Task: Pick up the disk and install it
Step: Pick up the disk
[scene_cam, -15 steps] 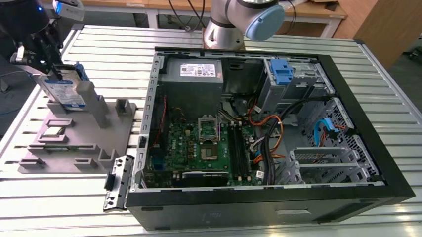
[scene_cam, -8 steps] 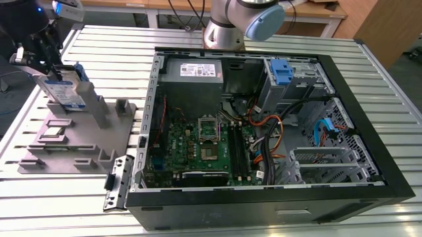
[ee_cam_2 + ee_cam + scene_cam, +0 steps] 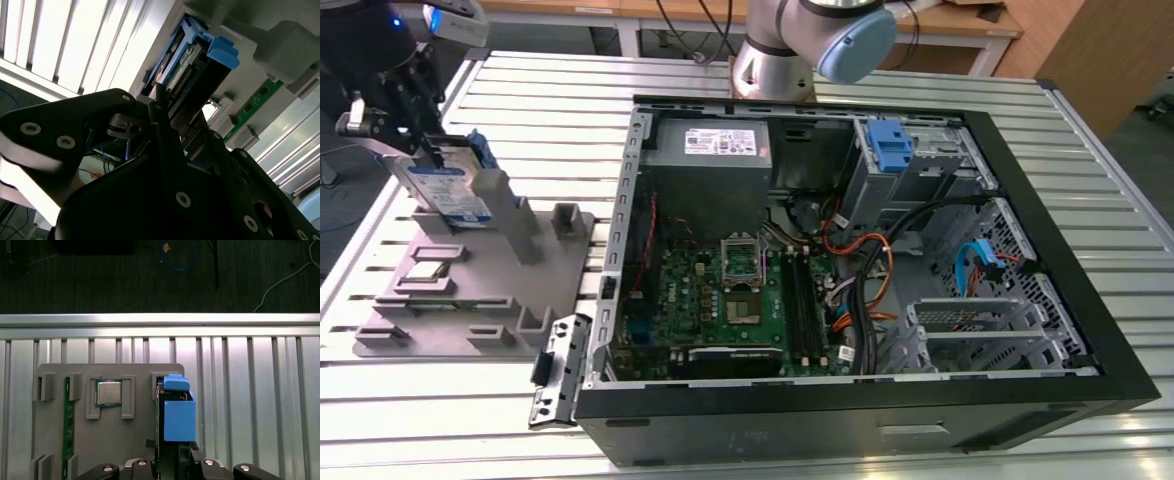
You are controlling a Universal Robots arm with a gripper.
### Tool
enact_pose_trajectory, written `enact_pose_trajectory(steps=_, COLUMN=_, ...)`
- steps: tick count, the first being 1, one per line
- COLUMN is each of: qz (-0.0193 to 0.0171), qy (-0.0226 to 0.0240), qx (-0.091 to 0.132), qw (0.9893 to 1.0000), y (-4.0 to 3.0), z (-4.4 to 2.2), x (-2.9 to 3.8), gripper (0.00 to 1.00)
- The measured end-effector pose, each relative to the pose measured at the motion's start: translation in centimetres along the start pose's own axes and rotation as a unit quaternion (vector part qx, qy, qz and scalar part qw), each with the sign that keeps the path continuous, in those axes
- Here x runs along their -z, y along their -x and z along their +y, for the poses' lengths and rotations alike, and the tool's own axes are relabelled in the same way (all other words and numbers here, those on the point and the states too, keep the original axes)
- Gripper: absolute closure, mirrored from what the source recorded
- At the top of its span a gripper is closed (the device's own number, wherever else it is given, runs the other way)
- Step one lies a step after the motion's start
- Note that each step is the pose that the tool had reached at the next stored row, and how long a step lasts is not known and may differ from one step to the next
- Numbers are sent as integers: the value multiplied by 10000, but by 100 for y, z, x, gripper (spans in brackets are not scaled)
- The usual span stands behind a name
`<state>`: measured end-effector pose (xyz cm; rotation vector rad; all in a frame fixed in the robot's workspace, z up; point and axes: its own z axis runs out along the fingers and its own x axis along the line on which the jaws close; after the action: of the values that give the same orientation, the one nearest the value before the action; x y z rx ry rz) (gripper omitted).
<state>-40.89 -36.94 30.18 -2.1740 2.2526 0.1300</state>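
The pick-up step is in hand; nothing of the install is done. The disk (image 3: 451, 192) stands on edge in a slot of the grey fixture (image 3: 494, 290), which lies on the slatted worktop (image 3: 454, 420) towards the exterior view's left, well apart from the drive bay (image 3: 937, 150) inside the open computer case (image 3: 854, 415). The tool (image 3: 414, 148) is down over the disk's upper end. In the first wrist view the tool (image 3: 171, 456) straddles the blue side rail (image 3: 178, 417), with a processor (image 3: 107, 392) and a memory stick (image 3: 66, 425) seated in the same fixture beside it. In the second wrist view the tool (image 3: 175, 125) sits right at the disk's connector end (image 3: 192, 67). Whether it is clamped on the disk or merely set around it, I cannot tell.

As I judge it, freeing the disk calls for a firm hold on its flat faces and a straight pull out of the slot, since any tilt could bind the rails against the fixture's walls.
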Motion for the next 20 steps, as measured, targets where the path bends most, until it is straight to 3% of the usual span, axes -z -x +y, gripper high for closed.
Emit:
enact_pose_trajectory(steps=9, qz=-12, qy=7, qx=103, qw=9999, y=-1, z=1, x=0, gripper=65)
enact_pose_trajectory(steps=20, qz=-12, qy=6, qx=78, qw=10000, y=-8, z=21, x=-4, gripper=65)
